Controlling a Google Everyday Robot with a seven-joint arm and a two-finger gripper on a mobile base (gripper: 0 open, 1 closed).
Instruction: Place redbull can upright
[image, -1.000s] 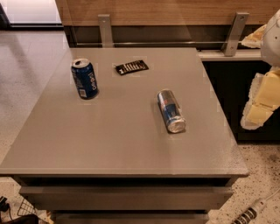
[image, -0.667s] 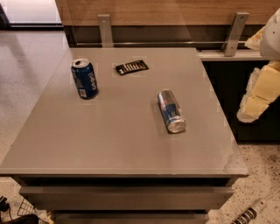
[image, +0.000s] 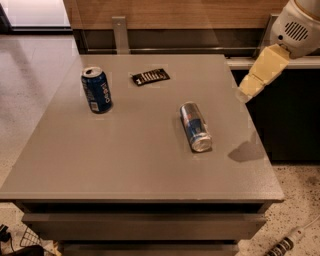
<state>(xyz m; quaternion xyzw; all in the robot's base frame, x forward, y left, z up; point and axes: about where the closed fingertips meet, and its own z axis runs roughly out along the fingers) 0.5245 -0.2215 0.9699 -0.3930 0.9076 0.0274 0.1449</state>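
Grey laminate table (image: 140, 160), seen from above and in front. The redbull can (image: 195, 127) lies on its side right of the table's centre. Its long axis runs roughly from the far side toward the near edge, and the silver end nearest the viewer is turned slightly right. It touches nothing but the tabletop.

The gripper (image: 251, 82), a cream-coloured piece at the end of the white arm (image: 299, 25), hangs in the air over the table's right edge. It is beyond and to the right of the can and well apart from it. Its shadow (image: 246, 151) falls on the table just right of the can's near end. Whether the gripper is open or closed cannot be told from this view. It has hold of nothing, since the can lies free.

Also present are a wider dark blue soda can (image: 96, 90), upright at the far left, and a flat black packet (image: 150, 77) near the far edge. Both are well apart from the redbull can.

Progress, as judged: no part of the task is done. What remains is the approach to the can, a grasp across its body, a turn to vertical, and a release on one silver end on bare tabletop.
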